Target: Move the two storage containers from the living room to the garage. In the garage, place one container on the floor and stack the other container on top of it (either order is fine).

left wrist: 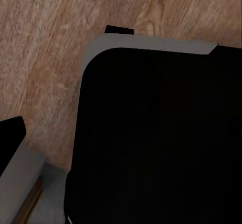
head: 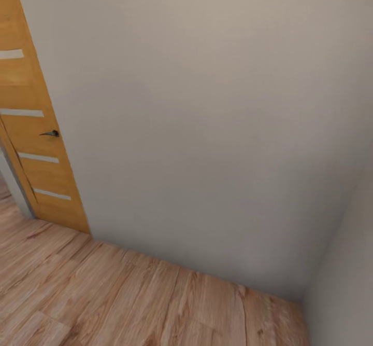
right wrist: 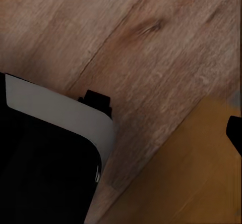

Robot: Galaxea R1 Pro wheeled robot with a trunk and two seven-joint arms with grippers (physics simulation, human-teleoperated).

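Observation:
Both red-orange storage containers are out of view. The head view looks down at light wood plank flooring (head: 103,294) where it meets a plain beige wall (head: 207,128). Each wrist view looks down on the robot's own black, grey-rimmed base (left wrist: 161,133) (right wrist: 40,168) over the same planks. A small black piece sits at the edge of each wrist view (left wrist: 11,133) (right wrist: 236,135), too little to show how either gripper's jaws stand.
A wood-panelled door (head: 36,143) with a dark lever handle (head: 51,134) stands at the left, beside the wall. A second wall (head: 347,284) closes a corner at the right. An orange-brown surface (right wrist: 201,178) lies close to the right wrist.

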